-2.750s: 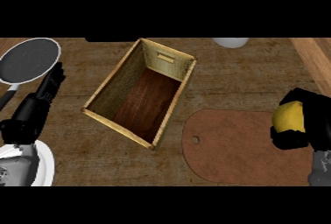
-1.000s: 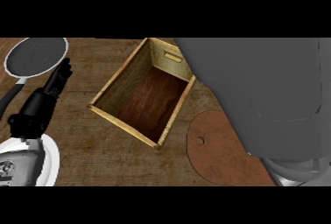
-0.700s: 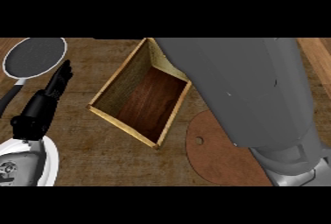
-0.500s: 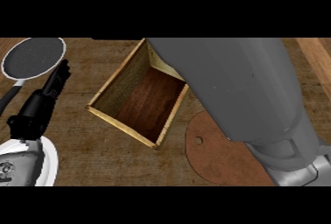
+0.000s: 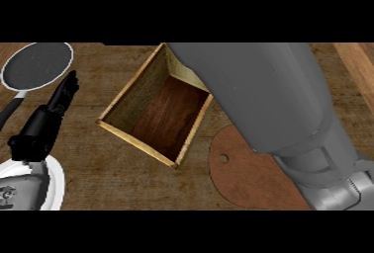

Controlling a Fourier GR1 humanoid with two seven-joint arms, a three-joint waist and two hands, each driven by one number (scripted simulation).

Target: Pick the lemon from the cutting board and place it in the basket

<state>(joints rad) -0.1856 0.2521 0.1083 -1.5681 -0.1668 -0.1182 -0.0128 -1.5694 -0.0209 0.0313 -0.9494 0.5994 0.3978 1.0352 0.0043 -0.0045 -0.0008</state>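
The wooden basket lies slantwise at the counter's middle, and the part of its dark floor that shows is bare. My right forearm fills the view's right side, reaching up across the basket's far right corner to the top edge. It hides my right hand and the lemon. The brown cutting board shows below the basket, partly under that forearm, with nothing on its visible part. My left hand rests at the left, fingers straight and open, holding nothing.
A dark frying pan sits at the upper left, just beyond my left hand's fingertips. A white rounded object is at the lower left corner. A lighter wooden strip runs along the upper right.
Earlier my right hand held the lemon at the right, over the board's edge. Since then the right forearm has swung up and left over the basket's far end, hiding hand and lemon. The left hand stays put.
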